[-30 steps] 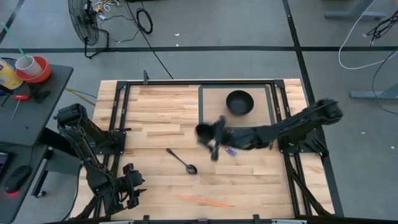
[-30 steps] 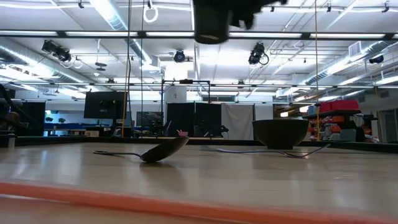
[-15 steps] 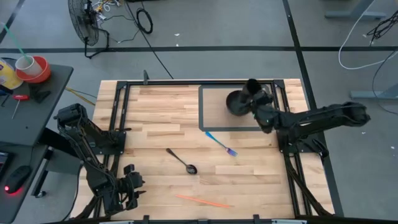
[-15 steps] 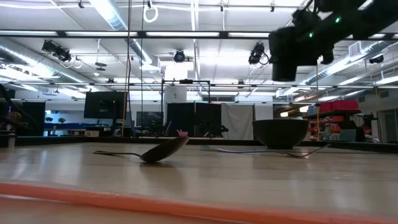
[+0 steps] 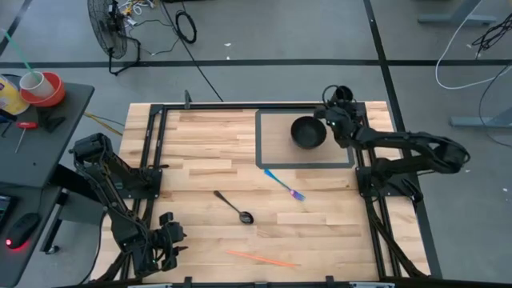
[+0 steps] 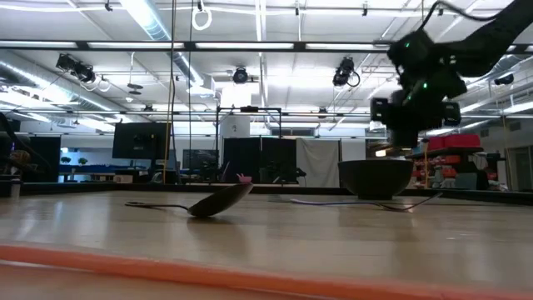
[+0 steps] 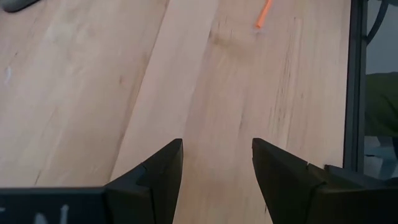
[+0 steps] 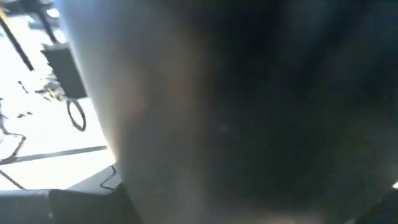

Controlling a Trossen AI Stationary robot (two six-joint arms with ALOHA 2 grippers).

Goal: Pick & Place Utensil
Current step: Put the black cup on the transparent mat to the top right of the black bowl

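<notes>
Right gripper now hangs just beyond the black bowl, off its far right side, having swung there from a spot over the blue utensil a second ago and from the bowl's far rim half a second ago; its fingers stand well apart, though the right wrist view is filled by a dark blur. In the low view it hangs above the bowl. The blue utensil lies bare on the wooden table, near the bowl on its near side, just outside the dark outlined rectangle that frames the bowl. A dark spoon lies farther from the bowl, to the near left, and an orange stick farther still, both unmoved. Left gripper waits well apart from the bowl at the table's near left corner, fingers spread over bare wood.
</notes>
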